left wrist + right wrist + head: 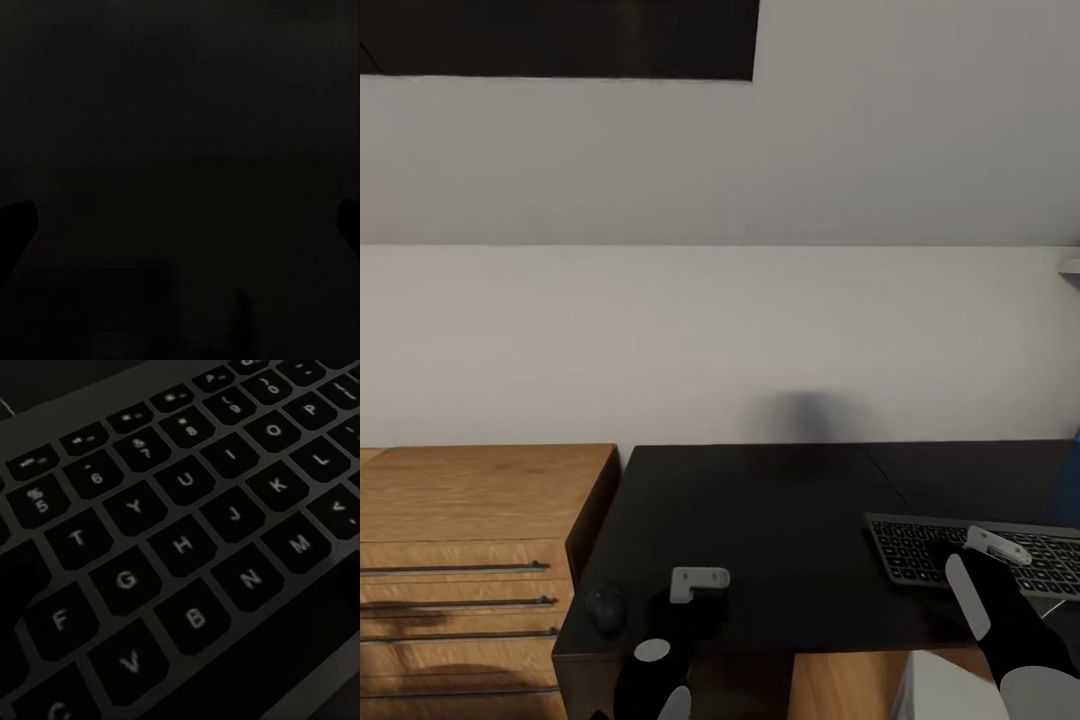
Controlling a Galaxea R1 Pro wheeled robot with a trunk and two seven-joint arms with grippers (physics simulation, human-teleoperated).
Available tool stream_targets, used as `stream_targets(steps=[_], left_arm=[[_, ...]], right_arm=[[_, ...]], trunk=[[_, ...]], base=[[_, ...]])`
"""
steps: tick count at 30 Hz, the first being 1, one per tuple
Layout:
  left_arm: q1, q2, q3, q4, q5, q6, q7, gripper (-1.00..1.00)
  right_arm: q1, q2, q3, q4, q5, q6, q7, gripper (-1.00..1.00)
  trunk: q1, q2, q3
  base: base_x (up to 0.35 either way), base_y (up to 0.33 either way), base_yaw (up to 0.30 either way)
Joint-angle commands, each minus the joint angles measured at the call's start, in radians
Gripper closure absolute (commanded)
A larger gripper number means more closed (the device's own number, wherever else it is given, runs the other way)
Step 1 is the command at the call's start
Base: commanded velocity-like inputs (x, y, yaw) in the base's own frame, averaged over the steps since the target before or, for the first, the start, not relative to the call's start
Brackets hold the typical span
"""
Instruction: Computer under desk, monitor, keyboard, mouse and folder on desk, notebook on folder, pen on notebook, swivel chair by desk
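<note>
The black desk (760,520) spans the middle of the head view. On its right part lies the slim black keyboard (920,545), and my right gripper (972,562) is down on its keys; the right wrist view shows the lettered keyboard (180,540) from very close, with dark fingertips wide apart at its left and right edges. The small dark mouse (606,606) sits near the desk's front left corner. My left gripper (688,612) hovers low over the desk just right of the mouse. In the left wrist view its fingertips (16,225) stand far apart over the dark desk top. A blue sliver, probably the folder (1076,480), shows at the right edge.
A light wood cabinet (470,500) with bar handles butts against the desk's left side. A white wall (720,330) rises behind the desk. Below the desk's front edge I see wood floor and a pale boxy surface (940,690) that I cannot identify.
</note>
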Motion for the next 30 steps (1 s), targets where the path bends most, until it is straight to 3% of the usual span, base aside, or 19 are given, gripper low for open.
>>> stream_targets(steps=[1, 5, 13, 30], left_arm=[[-0.001, 0.0, -0.003, 0.004, 0.011, 0.002, 0.01, -1.0], [-0.001, 0.0, -0.004, 0.008, 0.011, 0.002, 0.009, -1.0], [-0.001, -0.001, -0.029, 0.01, 0.01, 0.002, 0.011, -1.0], [-0.001, 0.0, -0.033, 0.01, 0.008, 0.001, 0.013, -1.0]], right_arm=[[0.0, 0.001, 0.002, 0.046, -0.03, -0.003, -0.005, -1.0], [0.0, 0.001, 0.003, 0.044, -0.03, -0.004, -0.004, -1.0], [0.001, 0.003, 0.0, -0.032, -0.03, -0.002, 0.002, -1.0], [0.003, 0.006, -0.002, -0.113, -0.028, 0.007, 0.001, -1.0]], trunk=[[0.0, 0.0, -0.001], [0.0, 0.0, -0.001], [-0.03, 0.056, 0.024], [-0.095, 0.175, 0.077]], base=[[0.103, 0.0, 0.0], [0.051, 0.0, 0.0], [0.005, 0.0, 0.0], [0.0, 0.0, 0.0]])
